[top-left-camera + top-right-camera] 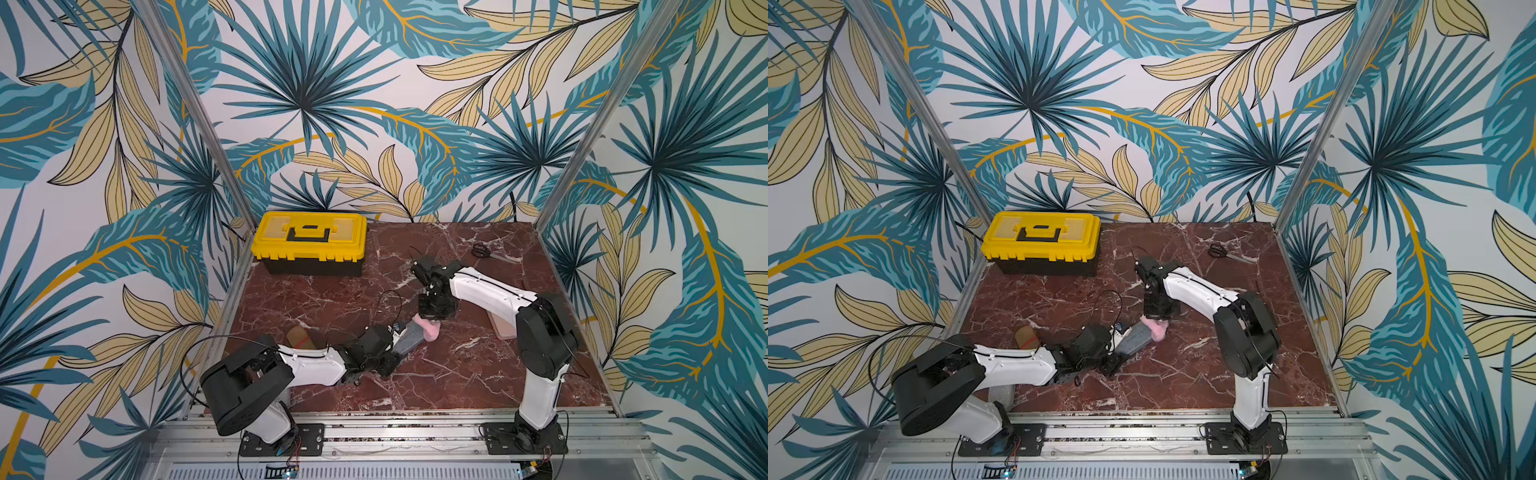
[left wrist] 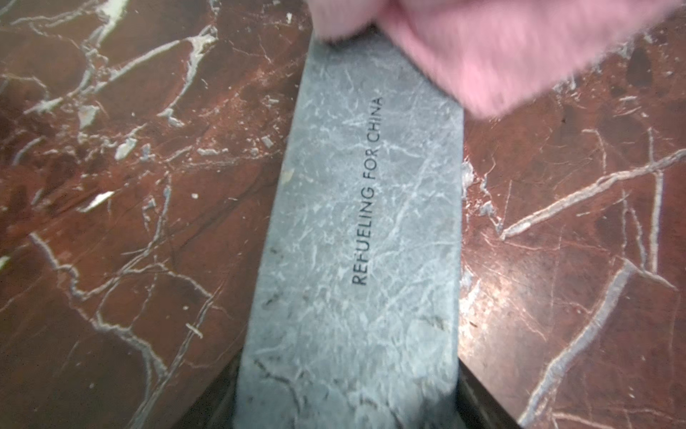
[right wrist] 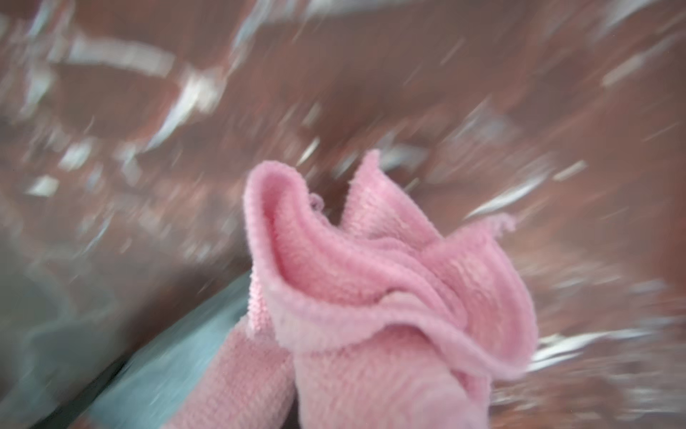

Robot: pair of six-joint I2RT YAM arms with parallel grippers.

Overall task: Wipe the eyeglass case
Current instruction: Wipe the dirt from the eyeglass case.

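On the table (image 1: 457, 374), well in front of the yellow toolbox (image 1: 309, 241), the grey case (image 1: 409, 338) sits near the middle. Its near end is clamped between the jaws of the left hand (image 1: 394, 353). The right hand (image 1: 432, 319), closed tight on the pink cloth (image 1: 431, 331), holds it over the case's far end.
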